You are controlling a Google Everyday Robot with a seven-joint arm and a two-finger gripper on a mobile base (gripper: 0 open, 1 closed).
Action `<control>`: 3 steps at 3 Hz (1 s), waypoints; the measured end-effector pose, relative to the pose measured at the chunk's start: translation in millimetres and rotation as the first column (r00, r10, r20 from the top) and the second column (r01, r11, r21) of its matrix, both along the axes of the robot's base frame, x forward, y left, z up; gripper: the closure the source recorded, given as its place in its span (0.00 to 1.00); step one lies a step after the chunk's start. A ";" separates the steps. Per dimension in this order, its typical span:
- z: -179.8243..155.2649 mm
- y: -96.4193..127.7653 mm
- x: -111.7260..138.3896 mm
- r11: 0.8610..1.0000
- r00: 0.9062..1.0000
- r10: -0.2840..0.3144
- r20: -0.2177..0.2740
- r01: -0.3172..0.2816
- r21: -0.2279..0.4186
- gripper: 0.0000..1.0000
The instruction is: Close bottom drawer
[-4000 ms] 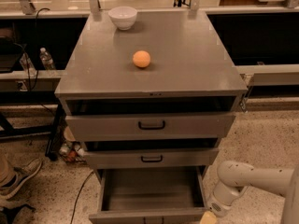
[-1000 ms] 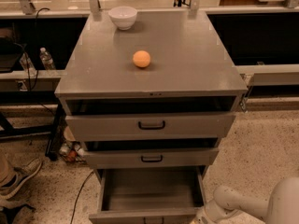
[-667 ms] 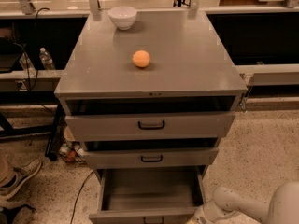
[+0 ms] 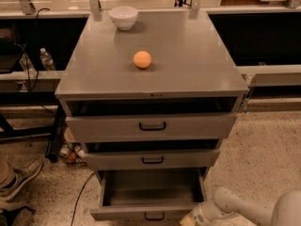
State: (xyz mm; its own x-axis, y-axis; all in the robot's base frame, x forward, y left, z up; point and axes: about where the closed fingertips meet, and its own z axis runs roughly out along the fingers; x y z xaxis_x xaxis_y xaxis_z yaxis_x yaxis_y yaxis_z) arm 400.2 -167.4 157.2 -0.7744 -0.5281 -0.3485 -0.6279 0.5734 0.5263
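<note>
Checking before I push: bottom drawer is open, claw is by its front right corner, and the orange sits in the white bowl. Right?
No: the camera view shows the orange on the cabinet top, apart from the white bowl. The bottom drawer is open, with the claw by its front right corner.

At 5 o'clock the gripper [image 4: 189, 220], just beside the front right corner of the bottom drawer [image 4: 150, 192], is cut off by the lower edge. Its arm [image 4: 244, 210] runs out at the corner. At 8 o'clock a shoe [image 4: 21, 179] is clipped by the left edge.
</note>
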 end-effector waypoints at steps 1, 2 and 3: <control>-1.0 4.6 4.7 1.000 1.000 0.005 0.016 -0.005 0.012 1.00; -0.8 12.6 18.5 0.999 0.998 0.016 0.058 -0.018 0.030 1.00; -1.9 25.1 43.4 0.998 0.992 0.031 0.123 -0.037 0.044 1.00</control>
State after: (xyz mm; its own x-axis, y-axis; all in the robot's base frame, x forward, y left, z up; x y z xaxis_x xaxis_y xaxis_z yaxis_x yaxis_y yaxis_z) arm 443.6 -142.3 155.3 -0.7064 -0.5345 -0.4640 -0.7078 0.5273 0.4701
